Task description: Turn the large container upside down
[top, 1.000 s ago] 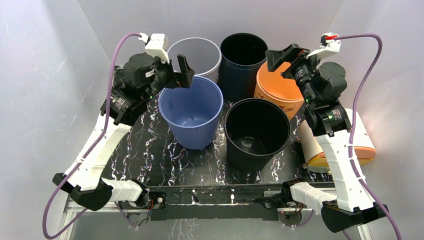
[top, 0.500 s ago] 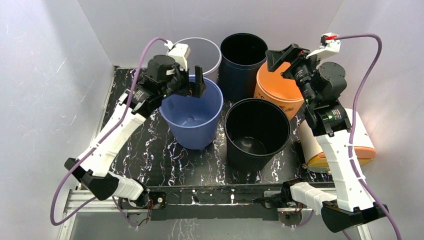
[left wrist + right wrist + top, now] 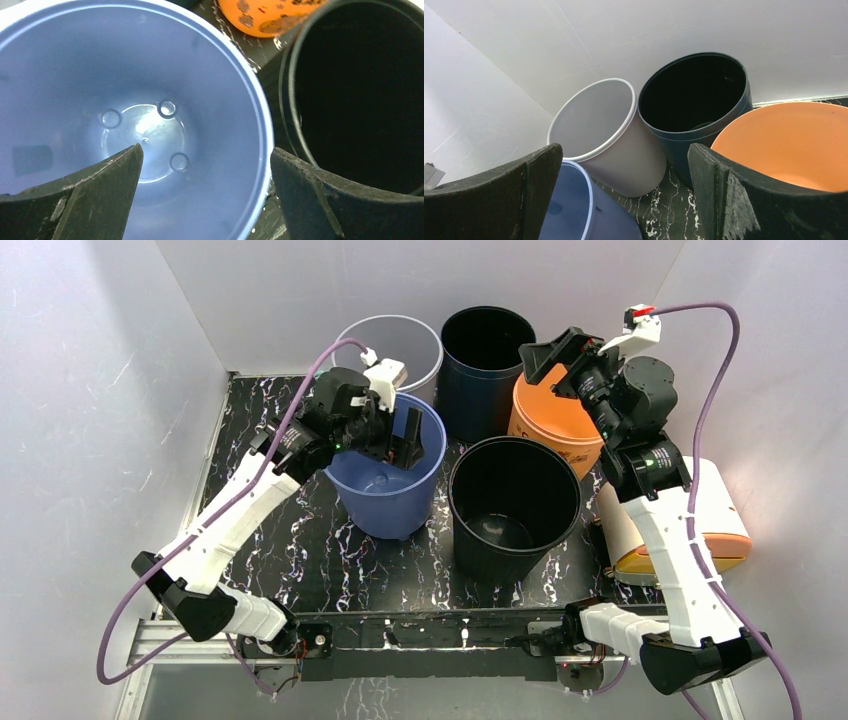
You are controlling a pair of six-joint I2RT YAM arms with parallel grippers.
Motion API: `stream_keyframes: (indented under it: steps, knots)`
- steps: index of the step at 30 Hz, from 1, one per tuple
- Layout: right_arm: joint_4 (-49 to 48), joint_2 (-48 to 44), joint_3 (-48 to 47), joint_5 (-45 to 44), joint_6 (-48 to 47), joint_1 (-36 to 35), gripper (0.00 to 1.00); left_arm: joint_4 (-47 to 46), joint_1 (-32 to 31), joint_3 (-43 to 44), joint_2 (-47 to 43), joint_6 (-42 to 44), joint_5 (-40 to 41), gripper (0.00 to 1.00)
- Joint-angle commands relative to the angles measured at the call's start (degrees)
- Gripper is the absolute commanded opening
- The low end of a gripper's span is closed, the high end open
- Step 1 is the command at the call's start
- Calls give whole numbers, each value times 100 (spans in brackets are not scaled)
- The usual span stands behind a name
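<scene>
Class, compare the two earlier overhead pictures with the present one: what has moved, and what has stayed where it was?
The left gripper swung right from beside the blue bucket to over its mouth. Its open fingers are now both over the blue bucket's mouth, gripping nothing. The right gripper, open, edged slightly left above the orange container. All the containers stayed put.

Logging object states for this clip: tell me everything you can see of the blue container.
The blue container is a smooth, glossy plastic tub, tapering from a wide round rim to a smaller flat base with three small round marks moulded inside. It stands upright, mouth up, empty, on the marbled black table, left of the large black pot. The left end effector is open, both fingers over the mouth; contact cannot be confirmed.
</scene>
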State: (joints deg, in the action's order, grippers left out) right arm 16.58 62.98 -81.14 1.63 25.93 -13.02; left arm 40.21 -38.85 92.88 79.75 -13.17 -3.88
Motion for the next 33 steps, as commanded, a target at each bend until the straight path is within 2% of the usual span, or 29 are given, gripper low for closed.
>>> stream_keyframes:
  steps: [1, 5, 9, 13, 17, 25, 28, 29, 30, 33]
  knots:
    - [-85, 32, -148, 186, 58, 23, 98, 582, -408, 504, 21, 465, -210, 98]
    - [-162, 69, -97, 271, 158, 18, 98, 849, -755, 657, 161, 613, -34, 95]
    - [-233, 141, -51, 432, 263, 10, 98, 1384, -1050, 1057, 608, 662, 454, 89]
    - [-203, 235, -100, 491, 289, 10, 98, 1542, -1407, 1100, 796, 749, 936, 85]
    - [-182, 318, -135, 552, 310, 12, 98, 1752, -1433, 1230, 916, 787, 1183, 75]
    - [-258, 334, -139, 606, 338, 12, 98, 1797, -1434, 978, 967, 659, 1316, 44]
    - [-211, 299, -141, 555, 293, 10, 98, 1770, -1435, 909, 922, 554, 1379, 17]
    - [-189, 289, -139, 535, 278, 10, 98, 1768, -1435, 910, 911, 512, 1381, 5]
    - [-176, 287, -139, 525, 266, 10, 98, 1786, -1438, 912, 897, 471, 1407, 0]
    - [-182, 286, -159, 752, 151, 10, 98, 1999, -1434, 1176, 877, 216, 1423, 0]
